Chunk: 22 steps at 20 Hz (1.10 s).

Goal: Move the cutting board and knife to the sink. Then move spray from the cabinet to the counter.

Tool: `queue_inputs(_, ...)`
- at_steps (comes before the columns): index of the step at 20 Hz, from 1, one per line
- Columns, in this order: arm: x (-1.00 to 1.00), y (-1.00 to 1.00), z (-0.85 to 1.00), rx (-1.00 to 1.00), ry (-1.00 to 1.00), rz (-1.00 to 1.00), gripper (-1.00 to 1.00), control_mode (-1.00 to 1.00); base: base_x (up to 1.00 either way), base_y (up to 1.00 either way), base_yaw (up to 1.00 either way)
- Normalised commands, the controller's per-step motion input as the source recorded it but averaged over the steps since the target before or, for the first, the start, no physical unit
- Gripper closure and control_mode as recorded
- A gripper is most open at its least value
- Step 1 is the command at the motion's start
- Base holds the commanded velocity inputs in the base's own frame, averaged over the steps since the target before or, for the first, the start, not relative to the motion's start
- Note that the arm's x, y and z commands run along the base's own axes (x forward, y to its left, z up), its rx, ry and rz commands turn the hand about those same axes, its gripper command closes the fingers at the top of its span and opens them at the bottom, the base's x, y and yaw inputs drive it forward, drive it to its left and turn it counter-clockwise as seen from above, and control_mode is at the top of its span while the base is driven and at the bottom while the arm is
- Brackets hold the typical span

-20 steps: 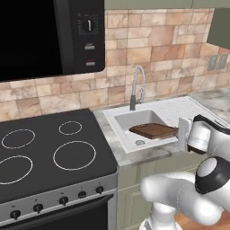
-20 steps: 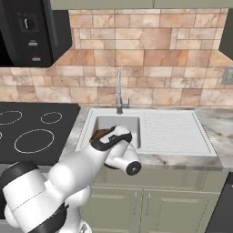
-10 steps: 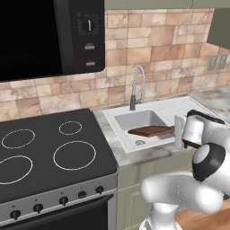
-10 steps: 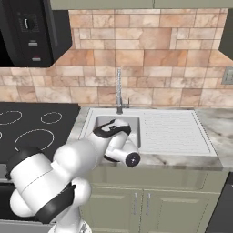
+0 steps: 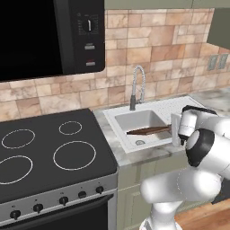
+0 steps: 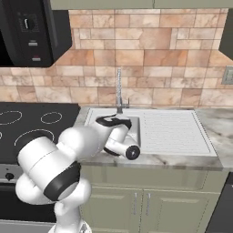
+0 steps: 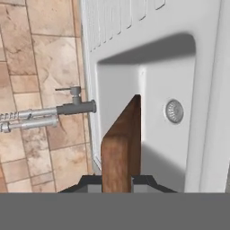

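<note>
Compared with a second ago, our arm has swung further over the sink and the cutting board (image 5: 149, 130) now stands nearly on edge over the basin, where before it lay nearly flat; our gripper (image 7: 117, 179), at the bottom centre of the hand view, is pinching the board's near end, the fingers pressed against its two faces; the board runs edge-on up the middle of that view toward the drain (image 7: 174, 111); in the left base view it sits right of centre, spanning the sink (image 5: 117, 121) below the faucet (image 5: 137, 85); we judge it stiff, fairly heavy and smooth, so held by one end it may lever and slip; a grip nearer the handle loop or mid-edge would steady it; we cannot make out the knife.
</note>
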Motion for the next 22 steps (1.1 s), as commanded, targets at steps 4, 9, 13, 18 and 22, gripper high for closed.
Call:
queue_inputs(4, 0.22, 0.00, -0.09, 0.00, 0.03, 0.00, 1.00, -1.00, 0.00, 0.00, 0.00)
queue_inputs(9, 0.24, -0.01, -0.09, 0.00, 0.03, 0.00, 1.00, -1.00, 0.00, 0.00, 0.00)
queue_inputs(13, 0.23, -0.01, -0.13, 0.00, 0.01, 0.00, 1.00, -1.00, 0.00, 0.00, 0.00)
queue_inputs(18, 0.24, -0.02, -0.17, 0.00, 0.00, 0.00, 1.00, -1.00, 0.00, 0.00, 0.00)
queue_inputs(22, 0.22, 0.00, -0.19, 0.00, 0.00, 0.00, 1.00, -1.00, 0.00, 0.00, 0.00)
